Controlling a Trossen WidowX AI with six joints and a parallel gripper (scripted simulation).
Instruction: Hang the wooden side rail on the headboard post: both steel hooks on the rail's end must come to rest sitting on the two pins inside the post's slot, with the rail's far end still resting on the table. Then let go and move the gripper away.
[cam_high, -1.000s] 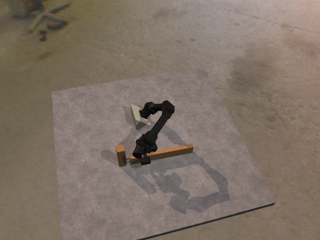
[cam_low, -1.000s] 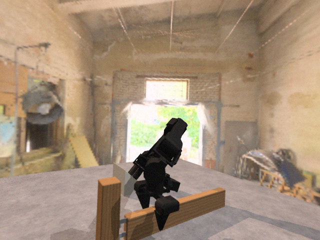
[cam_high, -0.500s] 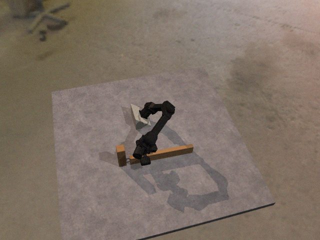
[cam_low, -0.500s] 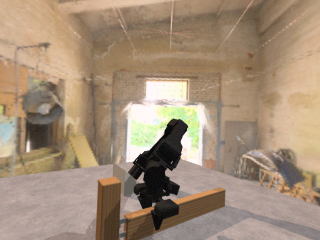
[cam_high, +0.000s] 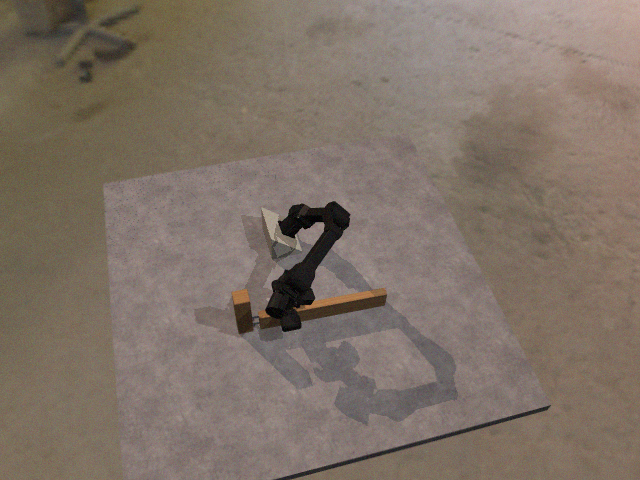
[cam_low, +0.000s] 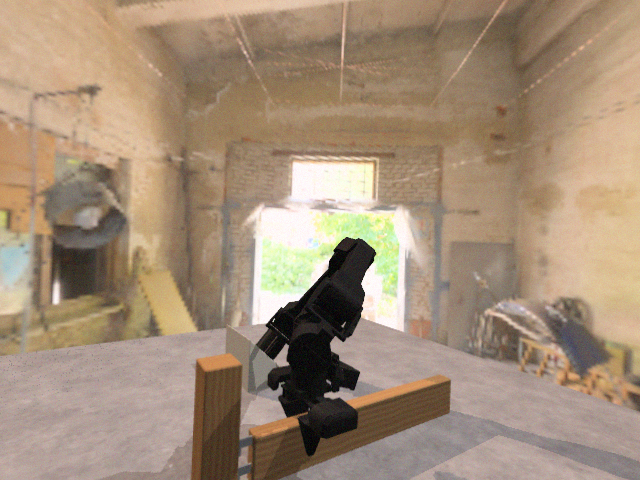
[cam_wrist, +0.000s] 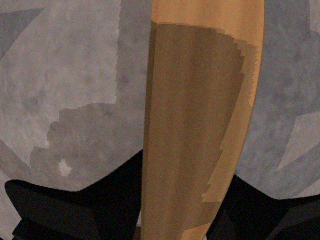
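Note:
The wooden side rail (cam_high: 351, 304) (cam_low: 403, 406) (cam_wrist: 195, 100) lies along the table, its far end on the table top. The headboard post (cam_high: 242, 314) (cam_low: 217, 413) stands upright beside the rail's near end, with a narrow gap between them. Two steel hooks, upper (cam_low: 245, 442) and lower (cam_low: 244, 470), bridge that gap; the slot and pins are hidden, so I cannot tell whether the hooks touch the pins. My gripper (cam_high: 283, 317) (cam_low: 301, 431) (cam_wrist: 173, 156) is shut on the rail near its hook end, one finger on each side.
A pale angled panel (cam_high: 269, 227) (cam_low: 237, 356) stands by the arm's base, behind the post and rail. The arm (cam_high: 321, 250) (cam_low: 310, 356) reaches over from there. The table's dark front edge (cam_high: 413, 444) is well in front of the rail.

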